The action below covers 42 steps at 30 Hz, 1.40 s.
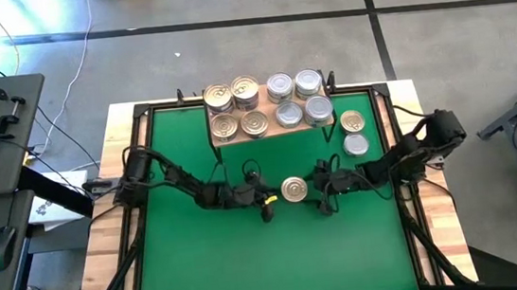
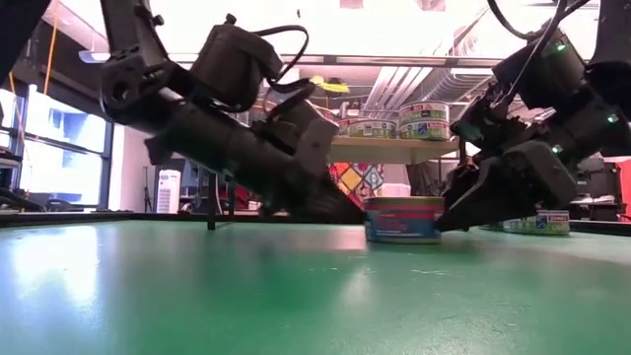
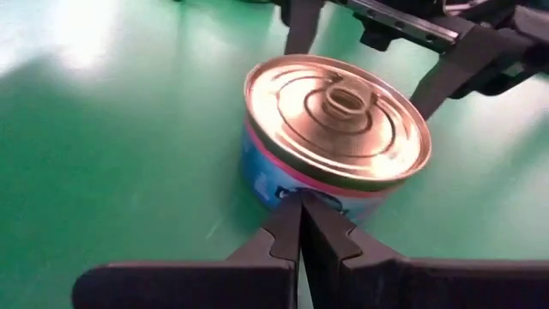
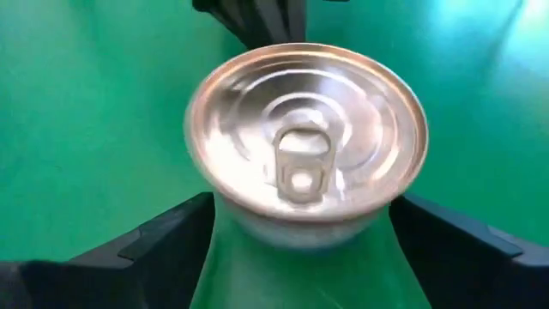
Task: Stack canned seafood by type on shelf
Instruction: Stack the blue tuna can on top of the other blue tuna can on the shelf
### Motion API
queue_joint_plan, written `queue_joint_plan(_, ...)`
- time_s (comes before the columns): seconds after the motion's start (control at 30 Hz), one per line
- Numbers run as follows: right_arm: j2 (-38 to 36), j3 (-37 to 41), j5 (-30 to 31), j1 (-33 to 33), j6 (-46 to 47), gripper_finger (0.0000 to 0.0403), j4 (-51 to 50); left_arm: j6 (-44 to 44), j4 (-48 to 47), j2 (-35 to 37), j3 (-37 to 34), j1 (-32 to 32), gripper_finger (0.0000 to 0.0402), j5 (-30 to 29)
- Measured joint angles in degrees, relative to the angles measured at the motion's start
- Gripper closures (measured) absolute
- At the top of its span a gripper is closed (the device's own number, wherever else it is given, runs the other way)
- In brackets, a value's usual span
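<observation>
A gold-lidded tin with a blue label stands upright on the green table, in front of the shelf. My left gripper is shut, at the tin's left side. My right gripper comes from the table's right. It is open, with one finger on each side of the tin; whether the fingers touch it I cannot tell. The shelf bears several gold-lidded tins on its left half and several silver-lidded tins on its right half, all standing on their bases. My left gripper has its shut fingertips against the tin's side wall, high on the blue label, on the side facing the table's left. The fingers come slanting down from the left. The tin stands flat on the table.
A gold-lidded tin and a silver-lidded tin stand on the green table just right of the shelf. A wooden rim with black rails frames the table. Bare green surface stretches toward the near edge.
</observation>
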State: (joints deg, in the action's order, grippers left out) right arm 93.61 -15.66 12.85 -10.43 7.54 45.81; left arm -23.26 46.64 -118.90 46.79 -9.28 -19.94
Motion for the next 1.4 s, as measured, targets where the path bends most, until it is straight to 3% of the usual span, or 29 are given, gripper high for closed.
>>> queue_joint_plan(0.13,1.7,-1.2,-4.0,1.2,-0.6,0.0060,-0.9,2.1,-1.1,-3.1,4.1,-0.2,0.0401,-1.1)
queue_joint_plan(0.5,3.9,-1.2,-3.9,1.1,-0.9,0.0060,1.2,2.4,-1.8,-3.8,5.4,-0.7,0.0401,-2.0)
queue_joint_plan(0.8,0.5,-0.5,-5.6,1.1,5.6,0.0061,-4.1,-0.5,-21.7,4.1,5.9,-3.7,0.0401,-6.8)
queue_joint_plan(1.07,0.6,-0.3,-6.5,1.0,2.8,0.0061,-2.2,-0.5,-22.2,5.4,5.8,-3.8,0.0401,-7.6)
queue_joint_plan(1.4,0.3,-8.4,-2.5,-0.6,3.6,0.0061,-18.1,-0.6,-22.3,5.4,5.7,-3.9,0.0401,-7.6)
